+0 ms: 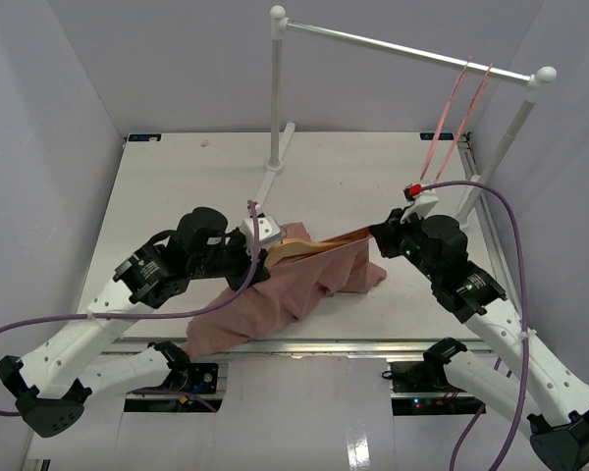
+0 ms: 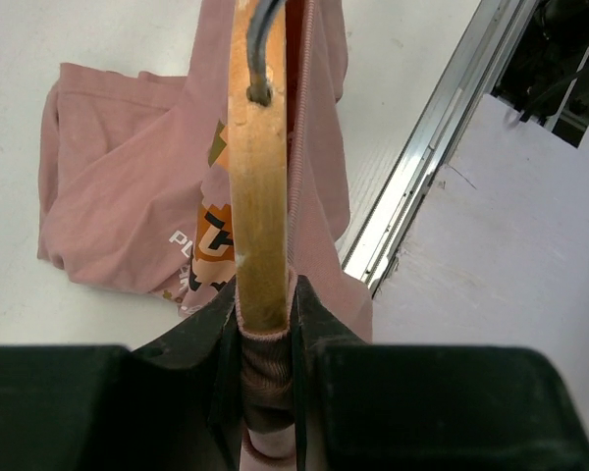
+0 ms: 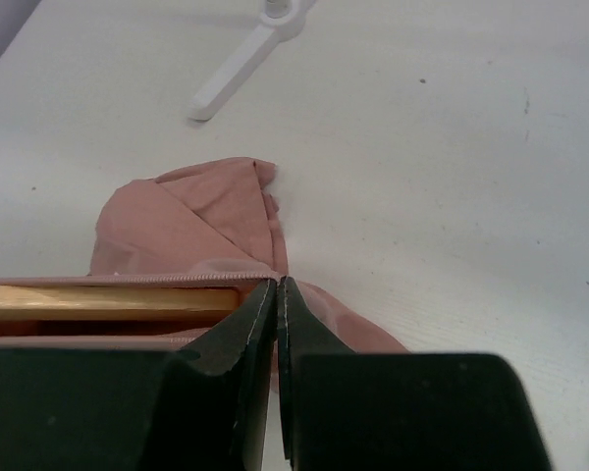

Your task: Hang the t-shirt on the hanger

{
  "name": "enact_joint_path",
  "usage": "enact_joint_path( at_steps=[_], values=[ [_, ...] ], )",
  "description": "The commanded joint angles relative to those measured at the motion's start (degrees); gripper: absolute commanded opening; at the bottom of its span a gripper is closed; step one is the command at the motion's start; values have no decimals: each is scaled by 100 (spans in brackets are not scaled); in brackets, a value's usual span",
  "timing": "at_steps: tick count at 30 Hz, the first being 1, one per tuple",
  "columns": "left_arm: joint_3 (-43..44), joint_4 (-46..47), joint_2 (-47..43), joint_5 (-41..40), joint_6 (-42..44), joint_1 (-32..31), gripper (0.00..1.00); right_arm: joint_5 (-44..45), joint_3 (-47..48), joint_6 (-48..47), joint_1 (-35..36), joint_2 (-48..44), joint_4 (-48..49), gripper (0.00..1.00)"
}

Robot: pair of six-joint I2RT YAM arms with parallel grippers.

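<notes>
Near the six-o'clock edge of the worktop point(image 1: 177, 177) in the top view, the t-shirt point(image 1: 294, 289) lies bunched, with the hanger point(image 1: 299, 247) partly tucked inside the fabric. The left pincer point(image 2: 265, 314), at the garment's ten o'clock, is clamped on the hanger's wooden end with cloth pinched alongside. The right pincer point(image 3: 277, 294), at two o'clock, is closed tight on the t-shirt's edge, just beside the hanger's other end.

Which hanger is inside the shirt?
The wooden hanger: the pink shirt is pulled partly over it. The thin pink ones hang bare on the rail.
</notes>
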Motion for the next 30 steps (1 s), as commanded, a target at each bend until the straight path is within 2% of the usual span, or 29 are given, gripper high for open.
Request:
enact_joint_path(
  at_steps=[1, 6, 11, 13, 18, 21, 28, 30],
  values=[
    [196, 60, 176, 223, 18, 39, 0, -1204, 693, -609, -23, 82, -135, 8],
    [-171, 679, 89, 998, -8, 32, 0, -2564, 826, -635, 261, 312, -191, 8],
    [-517, 1127, 6, 1748, -35, 32, 0, -3247, 1013, -902, 796, 530, -425, 10],
    [-591, 1217, -11, 2063, -35, 40, 0, -3398, 1105, -1110, 971, 683, -619, 16],
    [-824, 1399, -56, 2413, -26, 33, 0, -3693, 1084, -1171, 1050, 678, -287, 41],
    [-933, 1418, -146, 2560, 34, 41, 0, -3894, 1210, -1260, 1142, 631, -67, 48],
    [-929, 1470, -257, 2676, -43, 32, 0, -4701, 1558, -1573, 1454, 951, 27, 58],
    [-904, 1479, -274, 2701, -52, 32, 0, -4695, 1609, -1782, 1539, 977, 44, 60]
  ],
)
